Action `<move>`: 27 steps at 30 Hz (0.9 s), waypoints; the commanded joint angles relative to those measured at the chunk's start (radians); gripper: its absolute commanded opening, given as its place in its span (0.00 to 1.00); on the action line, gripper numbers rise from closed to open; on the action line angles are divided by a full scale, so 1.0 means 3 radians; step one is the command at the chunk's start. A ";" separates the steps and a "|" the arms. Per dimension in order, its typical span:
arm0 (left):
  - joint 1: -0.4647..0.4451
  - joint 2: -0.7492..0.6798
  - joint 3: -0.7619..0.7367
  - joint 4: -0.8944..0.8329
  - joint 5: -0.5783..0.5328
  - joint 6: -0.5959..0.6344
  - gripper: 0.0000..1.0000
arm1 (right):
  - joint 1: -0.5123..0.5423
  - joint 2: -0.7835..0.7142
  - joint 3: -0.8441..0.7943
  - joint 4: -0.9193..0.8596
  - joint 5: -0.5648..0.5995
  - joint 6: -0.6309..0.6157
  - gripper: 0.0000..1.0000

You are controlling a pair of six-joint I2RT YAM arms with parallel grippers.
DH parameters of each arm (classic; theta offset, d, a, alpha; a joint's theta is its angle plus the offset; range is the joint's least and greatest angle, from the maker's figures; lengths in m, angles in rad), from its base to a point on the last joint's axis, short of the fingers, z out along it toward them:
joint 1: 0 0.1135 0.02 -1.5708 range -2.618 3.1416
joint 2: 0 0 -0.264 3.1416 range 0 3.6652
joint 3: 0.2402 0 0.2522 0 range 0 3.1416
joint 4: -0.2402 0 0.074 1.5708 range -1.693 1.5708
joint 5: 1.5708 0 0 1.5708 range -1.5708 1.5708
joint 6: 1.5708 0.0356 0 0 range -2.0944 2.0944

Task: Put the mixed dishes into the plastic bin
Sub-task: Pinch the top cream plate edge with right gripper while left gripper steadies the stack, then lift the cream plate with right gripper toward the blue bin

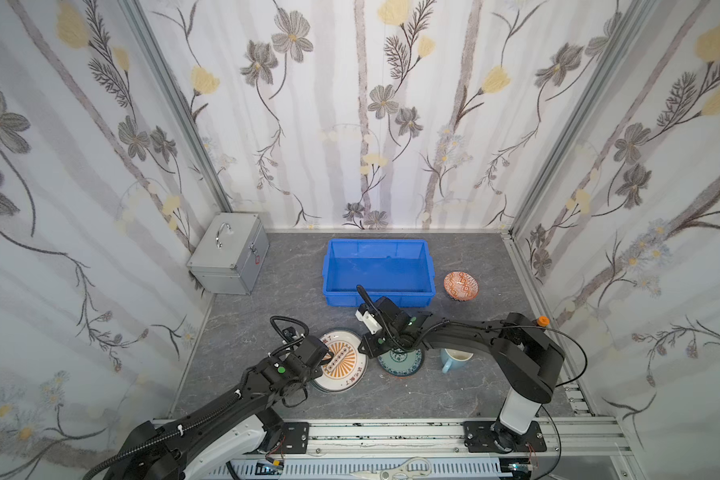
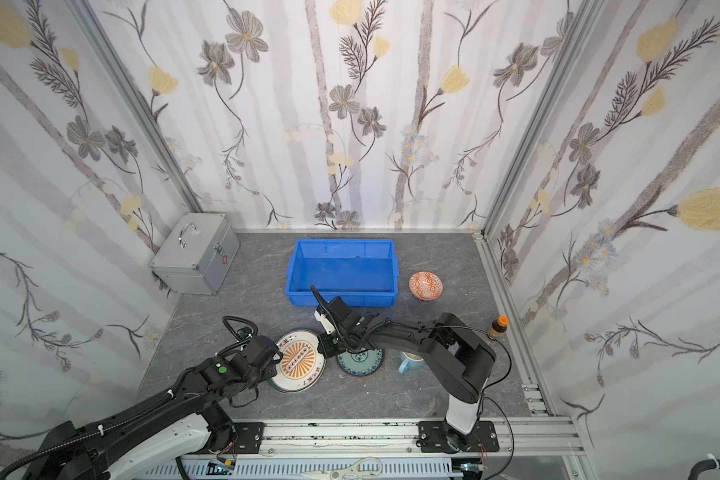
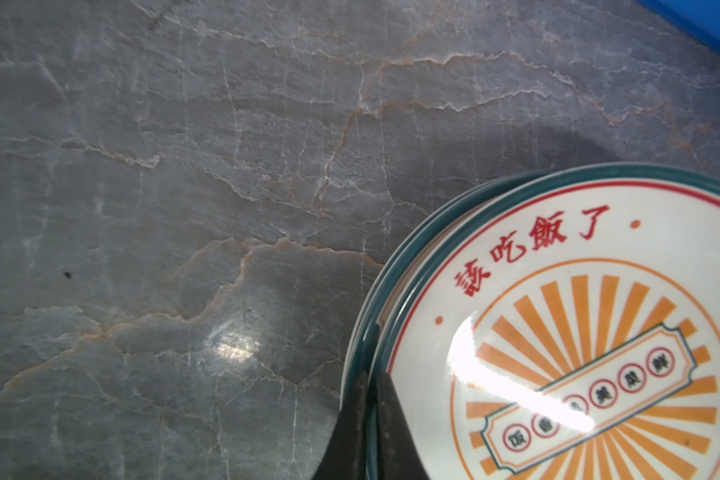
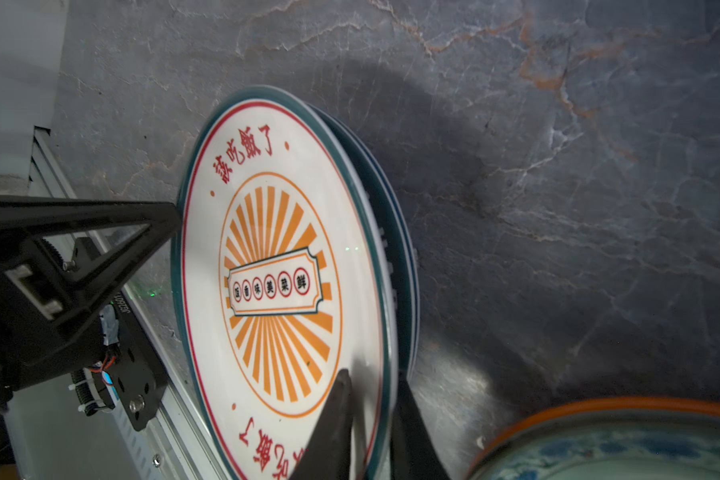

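The white plate with the orange sunburst (image 1: 344,365) lies on top of another plate (image 4: 408,270) at the front. My left gripper (image 3: 373,411) is shut on its left rim. My right gripper (image 4: 375,411) has one finger on the plate's face and one under its right rim, closed down on it. The teal patterned plate (image 1: 404,368) lies under the right wrist, with the pale blue mug (image 1: 454,359) to its right. The orange-patterned bowl (image 1: 461,285) sits right of the blue plastic bin (image 1: 377,266), which holds nothing.
A silver metal case (image 1: 227,253) with a handle stands at the back left corner. An orange-capped bottle (image 2: 500,325) stands by the right wall behind the right arm. Scissors (image 1: 395,471) lie on the frame in front of the table.
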 commanded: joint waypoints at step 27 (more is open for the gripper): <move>-0.0002 -0.0266 0.0279 -0.0132 0.0090 0.0388 1.00 | -0.0241 -0.0136 0.0156 -0.0072 -0.0378 -0.0178 0.00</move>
